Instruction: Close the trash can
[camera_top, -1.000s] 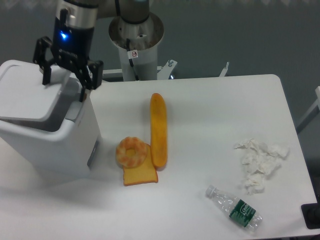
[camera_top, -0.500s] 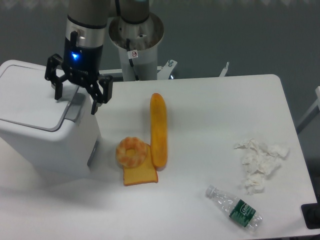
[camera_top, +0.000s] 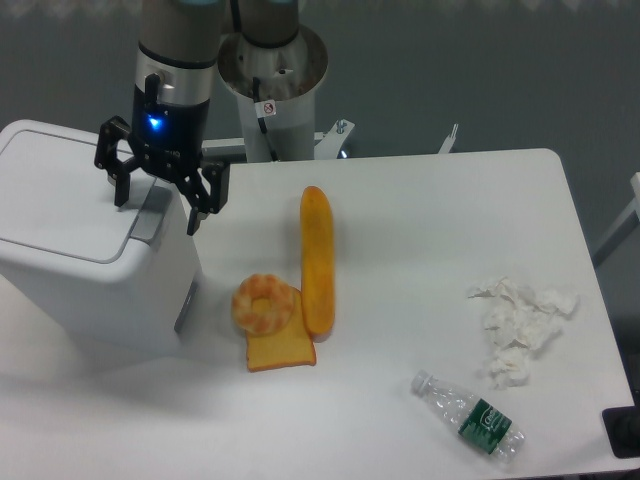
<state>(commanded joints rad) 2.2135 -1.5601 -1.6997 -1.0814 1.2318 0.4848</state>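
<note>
White tabletop fills the view. At its left, the gripper (camera_top: 158, 195) hangs with fingers spread apart, gripping nothing, over the grey latch (camera_top: 150, 220). Directly beneath sits the trash can (camera_top: 95, 270), lid apparently down. A firm, straight press beside the latch should seat it. Baguette (camera_top: 317, 258) lies rightward.

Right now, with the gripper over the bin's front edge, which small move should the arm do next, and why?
Probably lift the gripper straight up and away. The trash can lid already looks flat and flush with the body, with no visible gap, and the open fingers hold nothing. A short upward retreat would clear the grey latch panel without touching the lid.
</note>
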